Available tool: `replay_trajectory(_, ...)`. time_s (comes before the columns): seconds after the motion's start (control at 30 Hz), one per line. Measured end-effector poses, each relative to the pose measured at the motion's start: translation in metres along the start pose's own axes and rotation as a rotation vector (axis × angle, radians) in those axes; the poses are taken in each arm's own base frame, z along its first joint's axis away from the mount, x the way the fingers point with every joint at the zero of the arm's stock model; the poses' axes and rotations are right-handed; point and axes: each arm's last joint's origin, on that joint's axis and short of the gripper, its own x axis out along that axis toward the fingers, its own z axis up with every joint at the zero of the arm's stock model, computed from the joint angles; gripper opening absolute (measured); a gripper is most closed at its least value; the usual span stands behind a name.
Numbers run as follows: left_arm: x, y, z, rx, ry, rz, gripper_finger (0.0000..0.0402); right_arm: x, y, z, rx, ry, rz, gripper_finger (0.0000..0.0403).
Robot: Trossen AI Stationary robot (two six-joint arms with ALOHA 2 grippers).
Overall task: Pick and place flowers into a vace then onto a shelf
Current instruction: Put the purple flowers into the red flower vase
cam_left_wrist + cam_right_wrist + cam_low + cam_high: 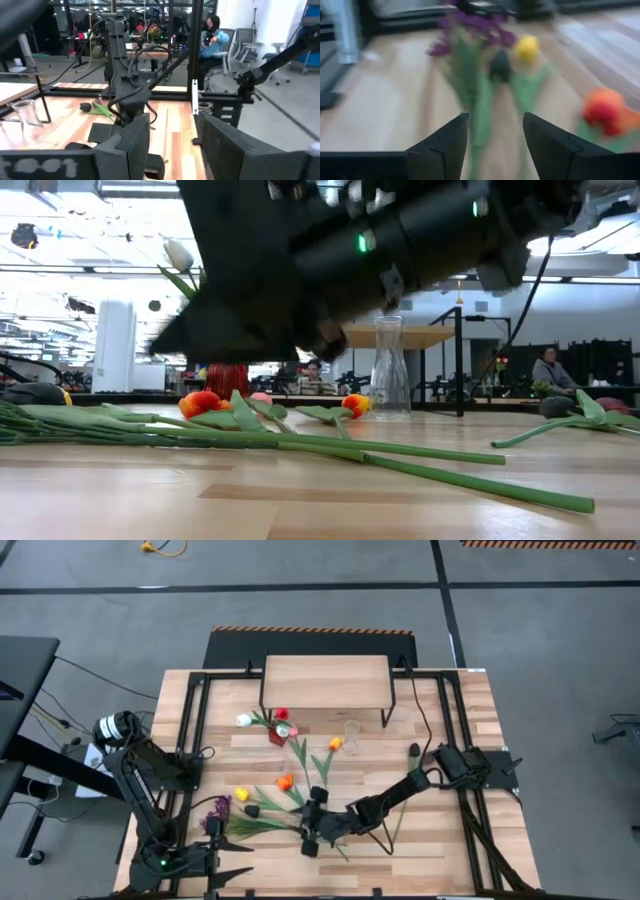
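The right gripper (309, 830), jaws spread and holding nothing, hovers low over the flowers (262, 812) strewn mid-table, whose green stems run roughly nine-to-three just at its nine o'clock, nearer than the left gripper (225, 870) parked open at the near edge.

- Floor (540, 630): grey, smooth, crossed by dark lines; hazard-striped strip (310, 631) behind the worktop.
- Yellow cable (160, 548) on the floor at the far edge.
- Dark desk (22, 670) at left.
- Room beyond: ceiling strip lights (70, 270), white column (113, 345).
- Seated person (215, 37) on an office chair (240, 42); another person (550, 370) in low view.
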Motion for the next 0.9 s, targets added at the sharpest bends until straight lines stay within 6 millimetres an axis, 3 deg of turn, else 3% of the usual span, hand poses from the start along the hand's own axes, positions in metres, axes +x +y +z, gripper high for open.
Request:
replay_trajectory(0.17, -0.002, -0.001, 0.000, -0.041, 0.005, -0.032, 0.0158, 0.001, 0.005, 0.006, -0.025, 0.011, 0.121, 0.0177)
replay_trajectory(0.6, -0.002, -0.001, -0.001, -0.057, 0.011, -0.032, 0.0158, 0.006, -0.006, -0.018, -0.066, 0.187, 0.062, 0.0164)
replay_trajectory(0.9, -0.002, -0.001, -0.002, -0.051, 0.012, -0.031, 0.0158, 0.013, -0.005, -0.030, -0.044, 0.201, 0.066, 0.0159)
